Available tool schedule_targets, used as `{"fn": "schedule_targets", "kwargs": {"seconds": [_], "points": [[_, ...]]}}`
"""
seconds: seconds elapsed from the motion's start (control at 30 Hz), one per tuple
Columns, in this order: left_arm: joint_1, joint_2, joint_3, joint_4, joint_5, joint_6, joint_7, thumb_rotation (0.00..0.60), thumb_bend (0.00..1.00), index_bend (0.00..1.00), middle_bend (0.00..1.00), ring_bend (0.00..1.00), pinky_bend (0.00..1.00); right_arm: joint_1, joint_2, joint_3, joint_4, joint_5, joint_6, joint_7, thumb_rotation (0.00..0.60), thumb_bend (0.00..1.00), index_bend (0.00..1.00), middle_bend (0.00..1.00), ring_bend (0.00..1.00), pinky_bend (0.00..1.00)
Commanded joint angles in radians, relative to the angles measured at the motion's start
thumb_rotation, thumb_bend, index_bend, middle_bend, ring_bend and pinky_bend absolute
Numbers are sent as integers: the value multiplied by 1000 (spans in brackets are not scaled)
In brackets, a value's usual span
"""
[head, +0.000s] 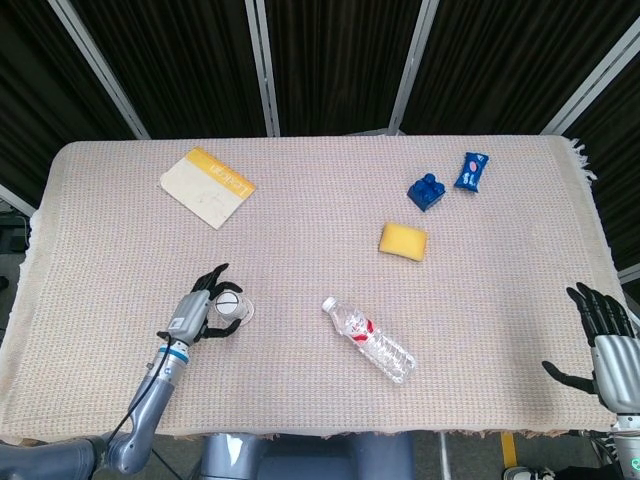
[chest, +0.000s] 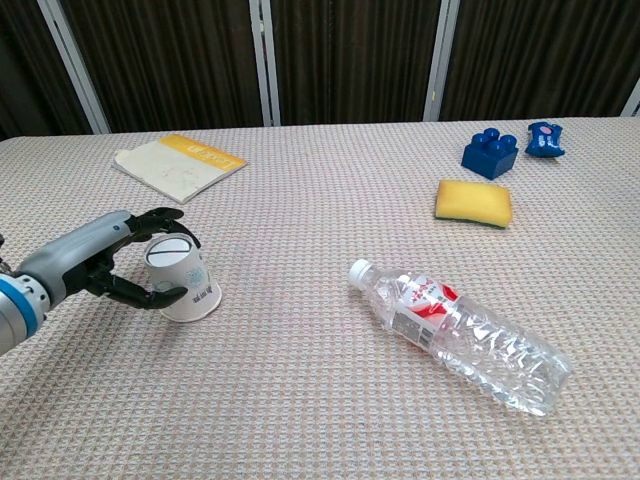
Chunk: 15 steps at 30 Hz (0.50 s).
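Left robot hand (chest: 110, 262) has its fingers wrapped around the paper cup (chest: 178, 277), standing upside down on the tabletop (chest: 320, 400), lower left of frame. It's light and crushable: grip mid-wall, gently. Right robot hand (head: 605, 340) spread, holding nothing.

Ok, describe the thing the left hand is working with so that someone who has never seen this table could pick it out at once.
On the cloth-covered table, look at the near left part, where the left hand curls around a small white paper cup. It stands upside down, wider rim on the cloth. It is the only white, upright thing; the plastic bottle to its right lies flat and is clear.
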Motion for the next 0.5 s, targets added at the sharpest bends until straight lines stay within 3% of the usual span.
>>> {"fn": "schedule_targets", "kwargs": {"seconds": [0.03, 0.13, 0.27, 0.5], "points": [[22, 32, 18, -3, 29, 8, -5, 600, 247, 44, 0, 0, 0, 0, 1, -2, -1, -1, -3, -1, 600, 45, 0, 0, 0, 0], [39, 65, 17, -21, 47, 19, -23, 600, 243, 0, 0, 0, 0, -1, 0, -2, 0, 0, 0, -7, 600, 44, 0, 0, 0, 0], [81, 133, 20, -51, 124, 125, -11, 600, 225, 0, 0, 0, 0, 2, -4, -3, 3, 3, -7, -15, 600, 44, 0, 0, 0, 0], [186, 262, 80, -119, 209, 324, 266, 600, 175, 0, 0, 0, 0, 6, -7, -9, -7, 13, -29, -47, 600, 45, 1, 0, 0, 0]]}}
